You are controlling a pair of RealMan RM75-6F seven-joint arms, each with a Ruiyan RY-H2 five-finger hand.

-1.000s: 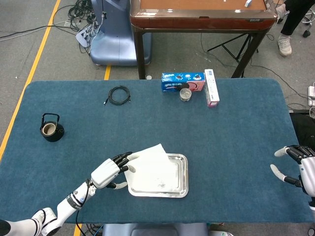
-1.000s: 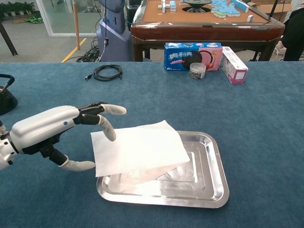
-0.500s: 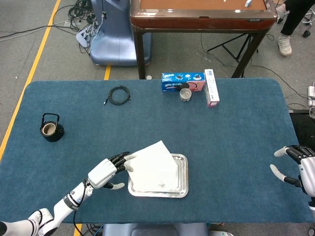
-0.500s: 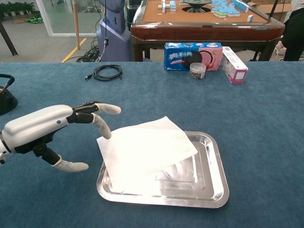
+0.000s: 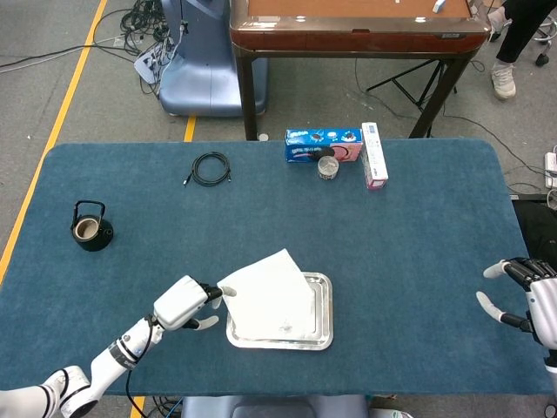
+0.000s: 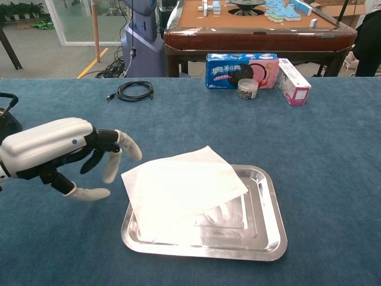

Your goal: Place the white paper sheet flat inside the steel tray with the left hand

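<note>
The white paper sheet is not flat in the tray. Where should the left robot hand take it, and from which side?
Pinch the white paper sheet at its raised left corner, which overhangs the steel tray rim. Come from the left, where the left robot hand already is: that edge stands free, with space underneath for fingers.

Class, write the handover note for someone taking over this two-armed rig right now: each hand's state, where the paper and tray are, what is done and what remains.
Left hand: open, holding nothing, just left of the white paper sheet, fingers apart.
Right hand: open, idle at the table's right edge.
Rectangular steel tray: near the table's front, centre.
Done: the sheet is released onto the tray.
Left: it is not flat; its far-left part rides over the tray's rim, tilted. Press or nudge it fully inside with the left hand.
</note>
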